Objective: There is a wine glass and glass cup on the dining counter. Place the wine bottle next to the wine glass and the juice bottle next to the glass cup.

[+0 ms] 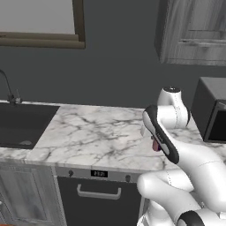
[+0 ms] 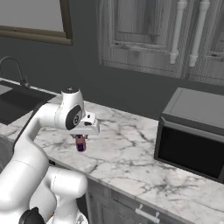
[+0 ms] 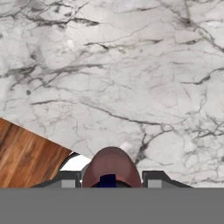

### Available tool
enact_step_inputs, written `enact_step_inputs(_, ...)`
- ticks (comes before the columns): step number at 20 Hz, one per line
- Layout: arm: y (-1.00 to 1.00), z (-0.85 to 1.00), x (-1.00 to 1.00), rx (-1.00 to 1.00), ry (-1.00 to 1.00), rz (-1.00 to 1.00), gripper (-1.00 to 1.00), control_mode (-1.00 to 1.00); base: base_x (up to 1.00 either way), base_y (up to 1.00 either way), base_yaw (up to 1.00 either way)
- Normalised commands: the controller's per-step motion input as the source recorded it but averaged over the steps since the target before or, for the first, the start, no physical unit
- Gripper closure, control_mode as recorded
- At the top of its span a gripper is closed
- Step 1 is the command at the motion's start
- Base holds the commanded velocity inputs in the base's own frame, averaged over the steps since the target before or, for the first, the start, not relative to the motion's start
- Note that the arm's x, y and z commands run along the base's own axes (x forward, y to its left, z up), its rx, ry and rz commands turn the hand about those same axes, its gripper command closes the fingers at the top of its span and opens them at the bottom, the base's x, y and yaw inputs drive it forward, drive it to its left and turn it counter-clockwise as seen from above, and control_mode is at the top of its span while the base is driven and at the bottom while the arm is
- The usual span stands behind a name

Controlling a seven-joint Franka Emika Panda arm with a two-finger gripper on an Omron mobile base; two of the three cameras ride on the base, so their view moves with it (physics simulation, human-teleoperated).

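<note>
Veined marble counter [image 1: 97, 132], matt.

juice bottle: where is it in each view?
Left base view: juice bottle right of centre, peeking from behind the white arm.
Right base view: left of centre, hanging under the gripper.
Hand view: bottom centre, between the jaws.
Shared landmark: marble counter.

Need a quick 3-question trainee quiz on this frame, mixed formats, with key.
1. True or false: the gripper is shut on the juice bottle.
2. Multiple choice: what stands on the marble counter to the right of the arm in the right base view? A) a toaster B) a dark microwave C) a kettle
3. Fill in: in the left base view, the dark basin at far left is the ____.

Key: 1 true; 2 B, the microwave; 3 sink.
</note>
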Motion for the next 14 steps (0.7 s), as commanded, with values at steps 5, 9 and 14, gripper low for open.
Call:
enact_step_inputs(5, 0.00, 0.00, 0.00, 0.00, 0.00, 0.00, 1.00, -1.00, 0.00, 0.00, 0.00)
enact_step_inputs(9, 0.00, 0.00, 0.00, 0.00, 0.00, 0.00, 1.00, 1.00, 0.00, 0.00, 0.00)
enact_step_inputs(14, 0.00, 0.00, 0.00, 0.00, 0.00, 0.00, 1.00, 1.00, -0.15, 0.01, 0.00)
